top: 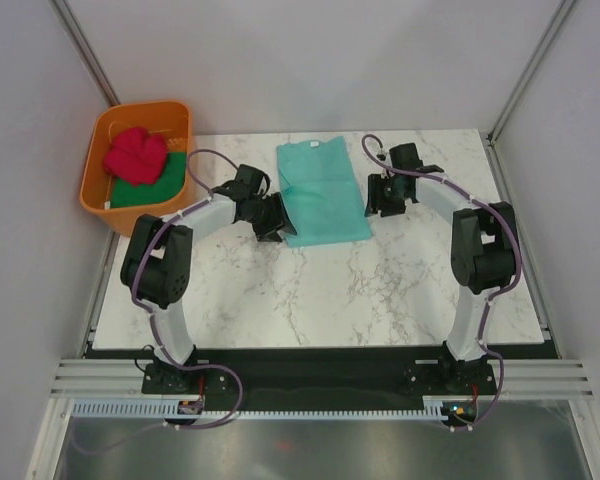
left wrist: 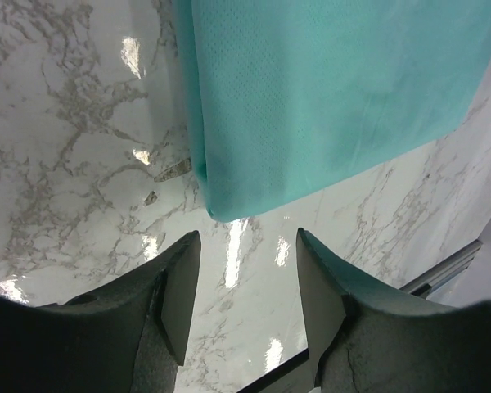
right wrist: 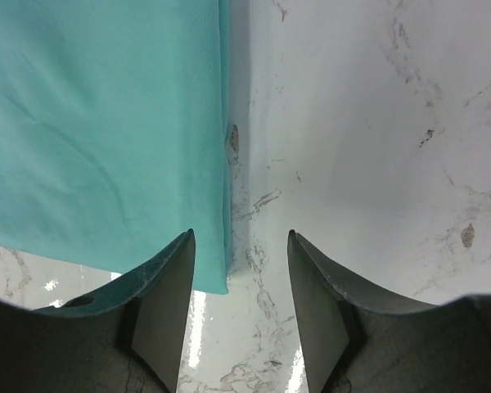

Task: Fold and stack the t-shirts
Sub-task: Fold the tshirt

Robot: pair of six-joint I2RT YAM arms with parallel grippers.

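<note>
both empty and part open: your left gripper (left wrist: 247, 246) and right gripper (right wrist: 240, 241) flank the folded teal t-shirt (top: 322, 190).

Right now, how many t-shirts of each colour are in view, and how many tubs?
Teal t-shirt, folded flat: 1
Pinkish-red t-shirt, bunched up: 1
Dark green t-shirt, under the red one: 1
Orange tub, holding the red and green shirts: 1
Total: 4
</note>
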